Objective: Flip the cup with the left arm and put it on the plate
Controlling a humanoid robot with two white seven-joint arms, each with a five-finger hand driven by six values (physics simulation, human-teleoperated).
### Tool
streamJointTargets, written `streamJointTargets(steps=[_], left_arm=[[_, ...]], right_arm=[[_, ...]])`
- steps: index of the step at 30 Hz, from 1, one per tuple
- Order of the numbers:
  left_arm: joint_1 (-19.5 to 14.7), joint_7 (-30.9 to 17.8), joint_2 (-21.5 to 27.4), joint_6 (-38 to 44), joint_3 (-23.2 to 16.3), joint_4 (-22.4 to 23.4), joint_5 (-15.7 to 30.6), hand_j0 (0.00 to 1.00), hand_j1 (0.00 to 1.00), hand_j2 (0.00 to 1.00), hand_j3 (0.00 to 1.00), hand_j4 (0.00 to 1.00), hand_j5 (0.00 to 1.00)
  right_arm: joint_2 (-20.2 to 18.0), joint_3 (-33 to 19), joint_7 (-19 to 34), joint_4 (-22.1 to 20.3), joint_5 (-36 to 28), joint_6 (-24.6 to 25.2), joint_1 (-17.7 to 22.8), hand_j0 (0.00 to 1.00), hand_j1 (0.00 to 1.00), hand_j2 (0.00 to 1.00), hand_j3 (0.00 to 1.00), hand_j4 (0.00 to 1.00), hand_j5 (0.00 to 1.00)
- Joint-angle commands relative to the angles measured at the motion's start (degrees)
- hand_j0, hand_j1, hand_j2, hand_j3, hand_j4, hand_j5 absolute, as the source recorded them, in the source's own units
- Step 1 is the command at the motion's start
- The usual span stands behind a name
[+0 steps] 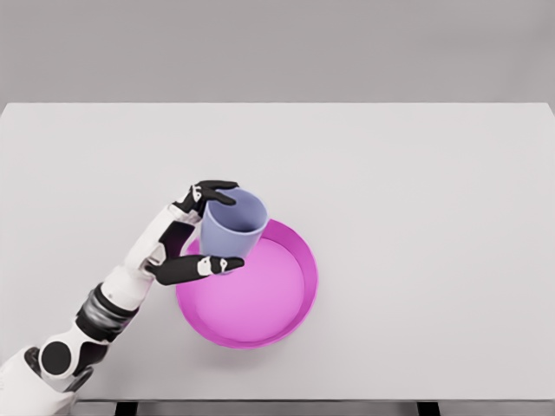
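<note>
The left hand [192, 243] has its fingers [212, 264] wrapped around the side wall of the blue cup [232, 224], mouth up, held at the left rim of the pink plate [305, 286] near the worktop's [416, 173] middle. The cup looks light, stiff and smooth; a mid-wall grip seems safest.

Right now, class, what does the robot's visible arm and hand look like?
The left arm is white with rounded shells, a dark ribbed band at the wrist and a black round joint cap near the bottom edge. The left hand has a white back and black fingers with small white patches. No cables show.
</note>
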Motion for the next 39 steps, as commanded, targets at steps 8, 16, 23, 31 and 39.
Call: streamJointTargets(steps=[8,16,23,31,39], left_arm=[[0.0,0.45,-5.76,-0.03,-0.88,-0.02,-0.33,0.51,0.51,0.51,0.51,0.51,0.51],[-0.44,4.23,-7.78,-0.03,-0.35,-0.02,-2.0,0.49,0.49,0.49,0.49,0.49,0.49],[-0.61,10.03,-8.13,-0.03,0.18,-0.02,-5.26,0.49,0.49,0.49,0.49,0.49,0.49],[-0.53,17.06,-8.13,-0.03,0.0,-0.02,-5.61,0.49,0.49,0.49,0.49,0.49,0.49],[0.18,16.79,-8.92,-0.03,-0.96,0.07,-8.59,0.49,0.49,0.49,0.49,0.49,0.49]], right_arm=[[0.0,0.01,0.01,0.02,0.01,0.0,0.0,1.0,1.0,1.0,1.0,1.0,1.0],[0.0,0.01,0.01,0.02,0.01,0.0,0.0,1.0,1.0,1.0,1.0,1.0,1.0],[0.0,0.01,0.01,0.02,0.01,0.0,0.0,1.0,1.0,1.0,1.0,1.0,1.0],[0.0,0.01,0.01,0.02,0.01,0.0,0.0,1.0,1.0,1.0,1.0,1.0,1.0],[0.0,0.01,0.01,0.02,0.01,0.0,0.0,1.0,1.0,1.0,1.0,1.0,1.0]])
